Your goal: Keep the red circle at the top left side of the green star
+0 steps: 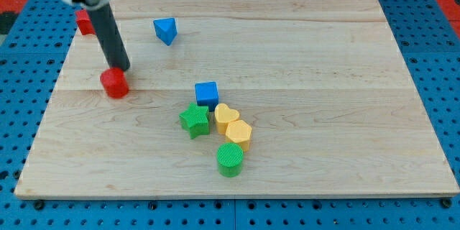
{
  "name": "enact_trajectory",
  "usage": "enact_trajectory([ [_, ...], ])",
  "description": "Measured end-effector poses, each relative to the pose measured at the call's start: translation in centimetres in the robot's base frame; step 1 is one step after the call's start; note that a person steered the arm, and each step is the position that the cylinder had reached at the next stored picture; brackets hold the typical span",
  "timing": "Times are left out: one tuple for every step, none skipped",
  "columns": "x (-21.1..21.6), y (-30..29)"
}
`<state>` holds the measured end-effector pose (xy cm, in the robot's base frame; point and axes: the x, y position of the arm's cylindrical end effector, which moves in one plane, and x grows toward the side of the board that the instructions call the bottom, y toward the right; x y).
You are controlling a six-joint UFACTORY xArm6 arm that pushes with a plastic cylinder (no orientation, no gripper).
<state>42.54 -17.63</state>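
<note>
Behind smooth red circle, my tip.

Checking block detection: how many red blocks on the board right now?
2. The red circle sits at the view's left, just below my tip. Another red block is near the top-left corner, partly hidden behind the rod, shape unclear.
</note>
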Motion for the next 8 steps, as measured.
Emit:
enact_trajectory([
  [4.3,2.9],
  [3.4,1.2],
  [2.6,-3.2],
  [3.4,-6.2],
  [8.1,-2.2],
  [8.6,5.1],
  [6.6,-2.7],
  [5.9,-1.4],
])
